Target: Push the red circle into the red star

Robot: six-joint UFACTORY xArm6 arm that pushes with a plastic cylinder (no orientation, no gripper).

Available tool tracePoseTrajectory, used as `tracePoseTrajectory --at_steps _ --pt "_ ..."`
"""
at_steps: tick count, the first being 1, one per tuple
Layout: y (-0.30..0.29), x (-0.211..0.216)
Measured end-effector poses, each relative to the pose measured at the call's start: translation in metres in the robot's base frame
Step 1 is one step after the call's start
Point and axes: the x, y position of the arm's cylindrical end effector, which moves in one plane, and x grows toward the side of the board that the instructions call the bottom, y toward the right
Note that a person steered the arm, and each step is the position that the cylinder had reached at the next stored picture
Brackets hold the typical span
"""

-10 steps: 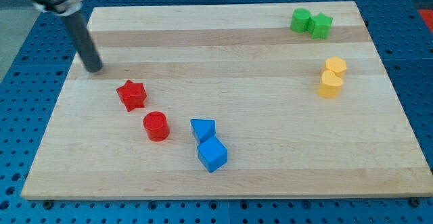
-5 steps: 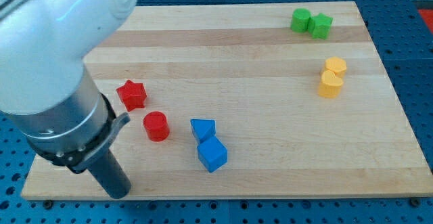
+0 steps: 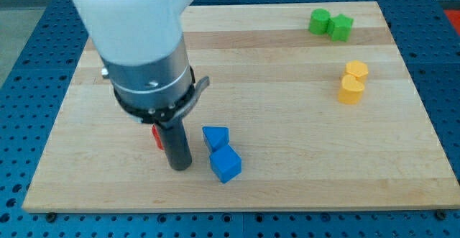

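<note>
No pincer, only my tip (image 3: 180,166) just beside the red circle (image 3: 157,136) (mostly hidden).

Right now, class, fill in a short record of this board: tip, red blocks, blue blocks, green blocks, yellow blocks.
tip: my tip sits at the view's bottom, left of the blue cube
red blocks: one red sliver shows beside the rod; shape hidden, star not visible
blue blocks: blue triangle above the cube
green blocks: two, top right
yellow blocks: two, right side

Red circle (image 3: 157,136), blue (image 3: 215,136), green (image 3: 320,21), yellow blocks (image 3: 356,70); pale wooden board (image 3: 287,123).
</note>
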Motion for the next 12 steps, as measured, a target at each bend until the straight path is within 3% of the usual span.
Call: tracePoseTrajectory --at_steps 2,5,6,12 --pt "-0.020 -0.053" --pt "-0.065 -0.079" --pt "-0.065 -0.114" --pt "-0.070 -0.152"
